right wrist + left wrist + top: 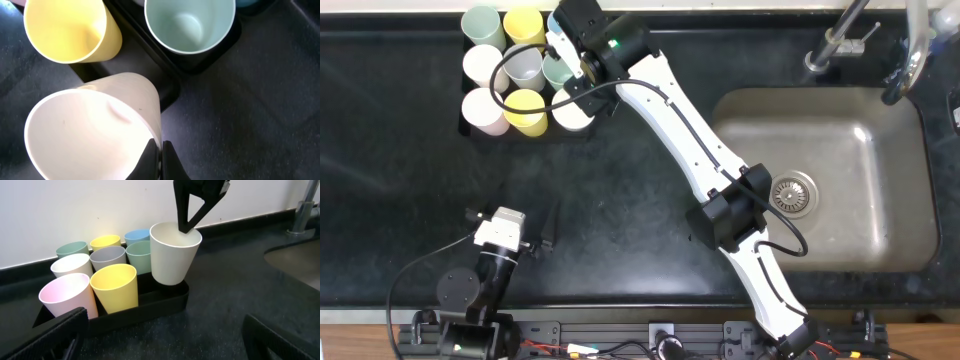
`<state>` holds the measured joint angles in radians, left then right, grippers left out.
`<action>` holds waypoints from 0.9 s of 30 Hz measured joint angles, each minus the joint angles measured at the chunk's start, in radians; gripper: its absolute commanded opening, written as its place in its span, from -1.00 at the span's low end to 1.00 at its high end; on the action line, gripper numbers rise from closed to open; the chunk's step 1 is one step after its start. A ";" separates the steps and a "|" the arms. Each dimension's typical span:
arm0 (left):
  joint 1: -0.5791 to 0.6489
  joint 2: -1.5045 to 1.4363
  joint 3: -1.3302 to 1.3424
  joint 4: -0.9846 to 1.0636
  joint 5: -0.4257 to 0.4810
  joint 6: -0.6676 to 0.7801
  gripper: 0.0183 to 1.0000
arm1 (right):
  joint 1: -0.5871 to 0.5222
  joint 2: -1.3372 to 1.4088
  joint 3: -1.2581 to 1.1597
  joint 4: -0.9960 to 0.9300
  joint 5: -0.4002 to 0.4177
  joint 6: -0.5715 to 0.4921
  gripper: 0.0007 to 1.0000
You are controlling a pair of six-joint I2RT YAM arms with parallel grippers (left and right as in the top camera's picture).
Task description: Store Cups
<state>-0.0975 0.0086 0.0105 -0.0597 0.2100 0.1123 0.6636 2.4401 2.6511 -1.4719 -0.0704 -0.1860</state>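
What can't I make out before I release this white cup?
White cup base: in plain view above the tray wall in the left wrist view, under the cup's own body in the right wrist view; not seated yet.
Blue cup: mostly covered by the right hand in the top view.

The black right claw (186, 228) is pinching a cream-white tapered plastic cup (172, 255). Near the claw, a pale yellow plastic cup (116, 287) and a pink plastic cup (67, 296) are standing in a black plastic tray (167, 302) on the black speckled desk (225, 305).
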 measured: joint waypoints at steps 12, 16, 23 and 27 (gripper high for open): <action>0.000 0.000 0.000 0.000 0.000 0.000 1.00 | 0.000 0.048 0.000 0.021 0.000 0.002 -0.91; 0.000 0.000 0.000 0.000 0.000 0.000 1.00 | 0.000 0.048 0.000 0.039 -0.001 0.002 -0.92; 0.000 0.000 0.000 0.000 0.000 0.000 1.00 | 0.000 0.048 -0.002 0.054 0.000 0.002 -0.92; 0.000 0.000 0.000 0.000 0.000 0.000 1.00 | 0.000 0.049 -0.009 0.055 0.000 -0.003 -0.92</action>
<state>-0.0975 0.0086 0.0105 -0.0597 0.2100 0.1123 0.6636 2.4893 2.6423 -1.4174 -0.0708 -0.1890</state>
